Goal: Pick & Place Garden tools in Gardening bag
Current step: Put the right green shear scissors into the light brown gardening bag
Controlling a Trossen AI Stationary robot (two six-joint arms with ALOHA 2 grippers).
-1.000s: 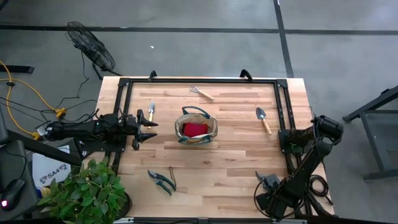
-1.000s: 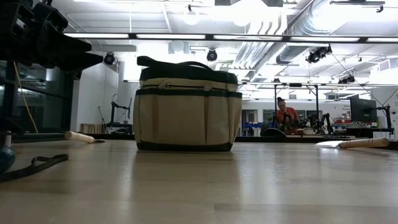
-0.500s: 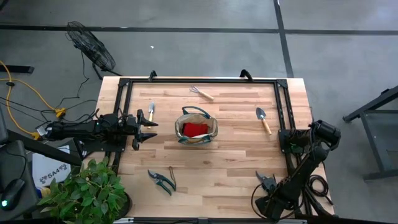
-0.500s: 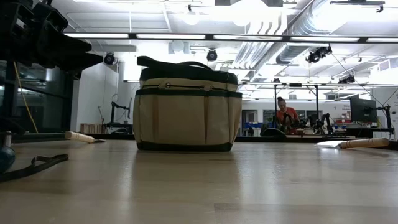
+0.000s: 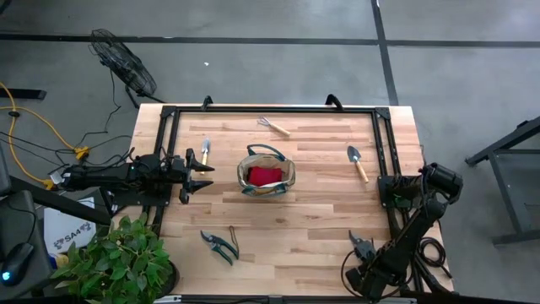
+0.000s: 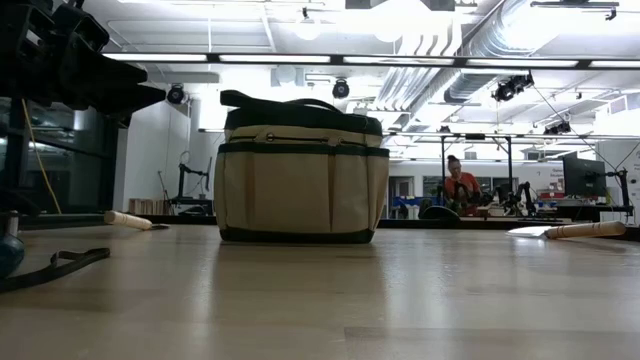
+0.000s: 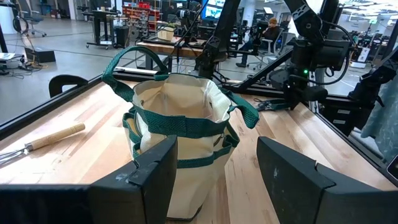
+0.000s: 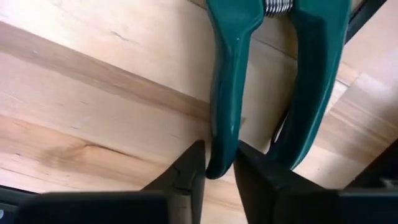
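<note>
Right claw [image 8: 217, 171] pinches one green handle of the shears [image 8: 273, 74] on the surface [image 8: 93, 93]. Left claw [image 7: 214, 165] gapes wide facing the bag [image 7: 177, 134], nothing between them; rake [image 7: 40, 138] lies beside.

Gardening bag [image 5: 267, 173] upright at table centre: round beige fabric, dark teal trim, 2 loop handles, mouth open; 1 red glove [image 5: 263, 176] lying inside. Wire-tined rake [image 5: 272, 126] with pale handle flat on the far side, just beyond the bag. 2 trowels, metal blades and pale handles: one [image 5: 205, 150] far left, one [image 5: 358, 162] right of the bag. 2 pruning shears: one [image 5: 220, 246] flat near left, one [image 5: 363, 246] near right, teal handles.
</note>
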